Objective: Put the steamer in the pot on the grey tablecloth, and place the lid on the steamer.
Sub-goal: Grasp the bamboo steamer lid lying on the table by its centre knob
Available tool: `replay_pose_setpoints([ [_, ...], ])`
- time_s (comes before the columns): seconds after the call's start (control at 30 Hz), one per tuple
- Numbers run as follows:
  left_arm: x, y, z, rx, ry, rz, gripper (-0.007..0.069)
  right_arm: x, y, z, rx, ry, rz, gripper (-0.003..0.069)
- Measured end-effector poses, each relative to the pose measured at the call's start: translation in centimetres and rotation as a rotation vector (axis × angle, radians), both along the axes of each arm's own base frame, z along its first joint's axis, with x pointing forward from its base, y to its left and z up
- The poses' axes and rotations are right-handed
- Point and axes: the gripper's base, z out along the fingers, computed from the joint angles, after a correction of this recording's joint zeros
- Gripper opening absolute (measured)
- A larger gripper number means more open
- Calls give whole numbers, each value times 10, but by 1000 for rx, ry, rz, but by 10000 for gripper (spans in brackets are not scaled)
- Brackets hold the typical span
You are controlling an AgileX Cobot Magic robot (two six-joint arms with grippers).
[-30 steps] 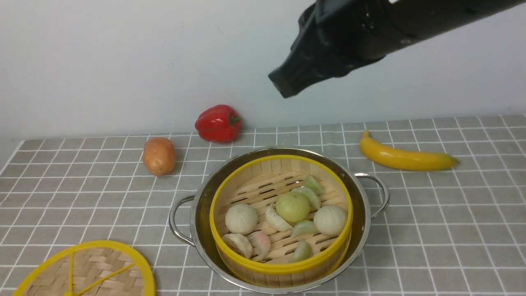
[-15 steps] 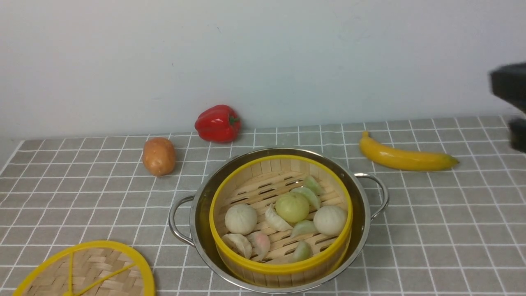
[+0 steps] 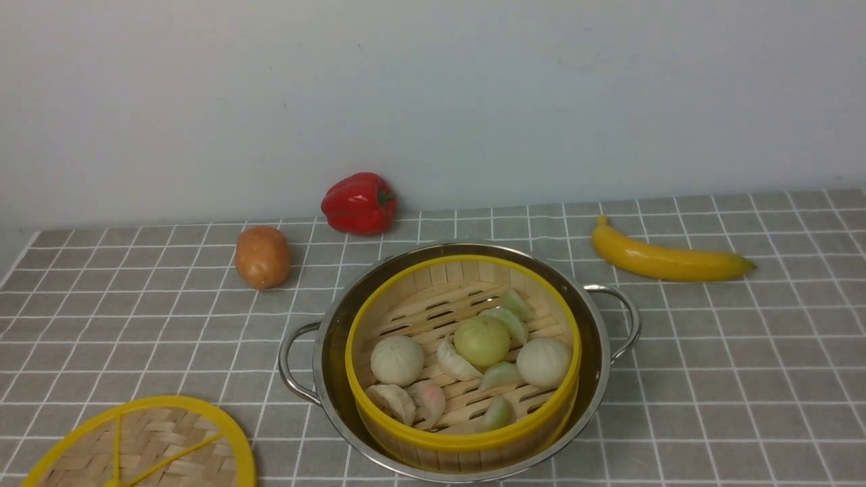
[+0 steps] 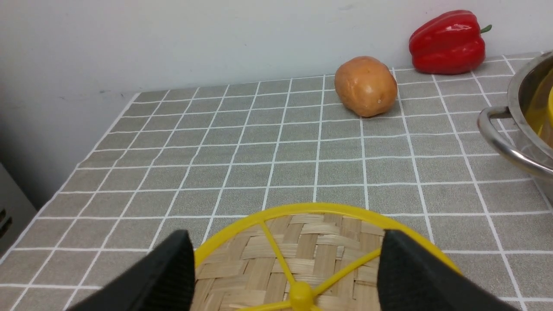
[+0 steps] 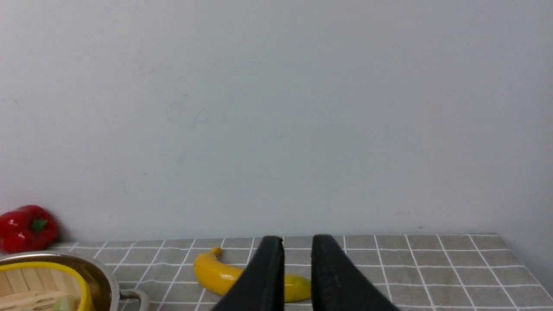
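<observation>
My left end effector, fingers spread to their widest and holding nothing, hangs over the lid. The lid lies flat on the grey tablecloth, near my left corner. Its central knob sits well below the two fingers; they do not touch the weave. The steamer, filled with buns, already stands inside the pot in the middle of the cloth, to the right of the lid and slightly farther from me. My right end effector, parted by a narrow gap and empty, points toward the banana and the wall, well apart from the lid. Being round, the lid offers no long axis. The left arm is plainly nearer, and I judge the carry will run rightward to the steamer's yellow rim.
</observation>
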Motion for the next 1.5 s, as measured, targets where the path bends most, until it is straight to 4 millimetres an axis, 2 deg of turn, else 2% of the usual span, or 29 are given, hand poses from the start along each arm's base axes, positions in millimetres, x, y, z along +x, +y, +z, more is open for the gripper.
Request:
replay_pose_setpoints([
  [0.07, 0, 0, 0, 0, 0, 0, 526, 0, 0, -18, 23, 15, 3, 143],
  [0.1, 0, 0, 0, 0, 0, 0, 526, -1, 0, -18, 24, 12, 4, 143],
  [0.2, 0, 0, 0, 0, 0, 0, 526, 2, 0, -45, 41, 77, 3, 162],
  [0.3, 0, 0, 0, 0, 0, 0, 526, 3, 0, -55, 35, 114, -1, 176],
  [0.7, 0, 0, 0, 0, 0, 0, 526, 3, -2, -63, 32, 186, -32, 225],
  [1.0, 0, 0, 0, 0, 0, 0, 526, 3, -2, -63, 48, 188, -29, 238],
  [1.3, 0, 0, 0, 0, 0, 0, 526, 2, 1, -65, -66, 211, 15, 240],
  [1.5, 0, 0, 0, 0, 0, 0, 526, 2, 3, -65, -25, 210, 30, 239],
])
